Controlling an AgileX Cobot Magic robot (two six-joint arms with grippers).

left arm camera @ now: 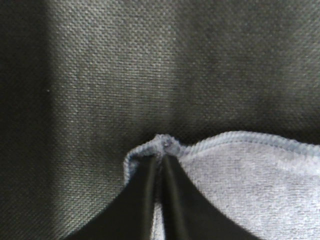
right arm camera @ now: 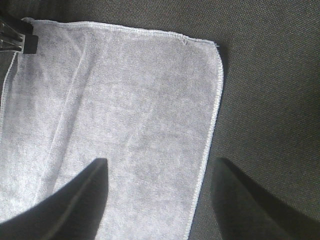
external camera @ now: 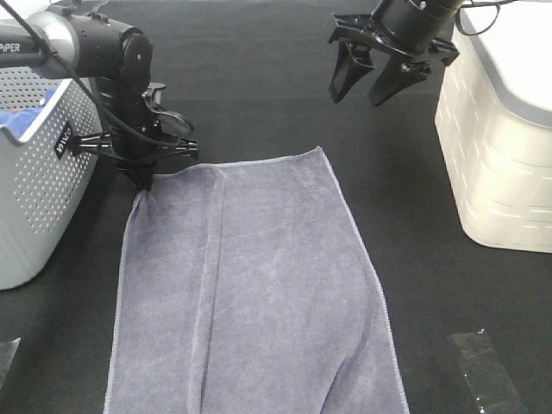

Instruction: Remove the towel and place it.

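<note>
The left gripper (external camera: 143, 185) is clenching its jaws on one far corner of the long slate-grey microfibre towel (external camera: 250, 293). It is bunching the hem between the tips, seemingly to anchor that edge, while the rest is lying flat on the black cloth-covered desk (external camera: 259, 95), spreading away from those jaws. The right gripper (external camera: 358, 95) is hovering with its jaws spread wide and empty, high over the other far corner and clear of it, probably lining up to pinch it so both corners can be lifted together.

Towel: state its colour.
The towel is slate grey, slightly purplish; clearest in the exterior high view.
</note>
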